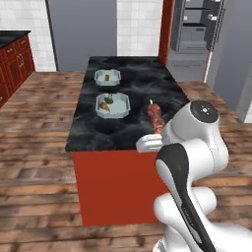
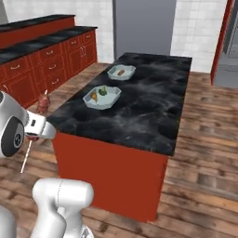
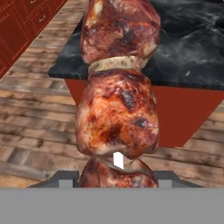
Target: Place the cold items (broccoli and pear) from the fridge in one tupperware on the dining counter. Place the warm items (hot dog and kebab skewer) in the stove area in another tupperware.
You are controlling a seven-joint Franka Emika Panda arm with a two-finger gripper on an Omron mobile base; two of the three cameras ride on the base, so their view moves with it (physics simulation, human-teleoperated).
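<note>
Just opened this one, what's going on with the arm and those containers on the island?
The gripper is shut on the kebab skewer, carrying it upright at the near end of the dining counter. Two tupperwares sit on the counter: the nearer tupperware already holds the broccoli and pear, and the farther tupperware holds the hot dog. The skewer is not yet in a container.
</note>
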